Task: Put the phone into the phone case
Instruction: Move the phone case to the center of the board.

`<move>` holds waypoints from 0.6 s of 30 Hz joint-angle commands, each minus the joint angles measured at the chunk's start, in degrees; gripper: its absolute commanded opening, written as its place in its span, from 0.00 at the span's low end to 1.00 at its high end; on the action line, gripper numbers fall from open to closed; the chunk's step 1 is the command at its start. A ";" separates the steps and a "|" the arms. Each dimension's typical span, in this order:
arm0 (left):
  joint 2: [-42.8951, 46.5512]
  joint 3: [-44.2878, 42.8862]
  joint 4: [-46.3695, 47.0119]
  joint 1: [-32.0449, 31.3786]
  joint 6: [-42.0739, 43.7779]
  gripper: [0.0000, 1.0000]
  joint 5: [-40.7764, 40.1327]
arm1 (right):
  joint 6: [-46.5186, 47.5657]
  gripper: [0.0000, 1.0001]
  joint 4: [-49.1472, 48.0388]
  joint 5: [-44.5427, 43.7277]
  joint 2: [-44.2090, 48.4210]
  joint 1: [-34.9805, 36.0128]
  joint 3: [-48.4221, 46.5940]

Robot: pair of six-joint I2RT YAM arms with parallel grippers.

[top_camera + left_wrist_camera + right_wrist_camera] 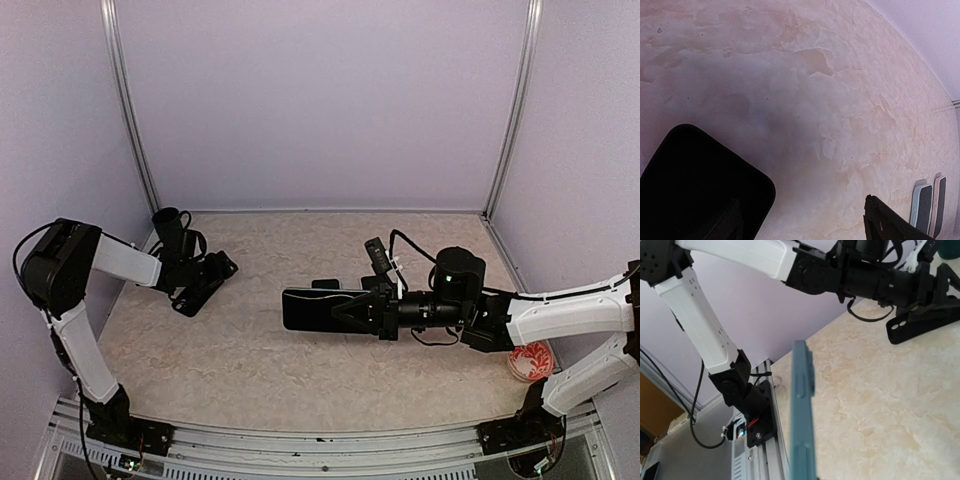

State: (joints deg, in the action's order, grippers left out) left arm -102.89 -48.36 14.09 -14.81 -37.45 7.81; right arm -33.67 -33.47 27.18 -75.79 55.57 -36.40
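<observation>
The phone (pixel 312 308) is a dark slab held level just above the middle of the table by my right gripper (pixel 347 311), which is shut on its right end. In the right wrist view the phone (pixel 802 410) shows edge-on, teal, with side buttons; my own fingers are out of frame there. The black phone case (pixel 207 279) lies at the far left of the table, under my left gripper (pixel 192 272). In the left wrist view the case (pixel 695 185) fills the lower left, with one finger above it and the gripper (pixel 801 212) open. The case also shows in the right wrist view (pixel 920 322).
A round red-and-white item (pixel 530 361) lies at the right by the right arm's base. Purple walls with metal posts close in the table on three sides. The aluminium rail (pixel 320 445) runs along the near edge. The left arm base (pixel 747 405) shows in the right wrist view.
</observation>
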 commanded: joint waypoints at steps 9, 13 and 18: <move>-2.99 0.80 2.16 0.13 2.59 0.69 7.75 | 1.08 0.00 -2.25 0.22 0.96 -0.38 -0.58; -1.99 2.65 3.83 -0.96 1.75 0.66 10.85 | 1.06 0.00 -2.66 0.57 0.50 -0.44 -0.60; -1.08 3.89 4.26 -3.66 1.77 0.65 12.64 | 0.89 0.00 -3.21 1.01 0.04 -0.64 -0.72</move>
State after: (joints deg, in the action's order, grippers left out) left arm -105.10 -46.61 19.33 -15.59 -35.14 15.14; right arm -33.26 -33.23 27.35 -75.88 55.46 -36.40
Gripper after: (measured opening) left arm 0.656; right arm 0.047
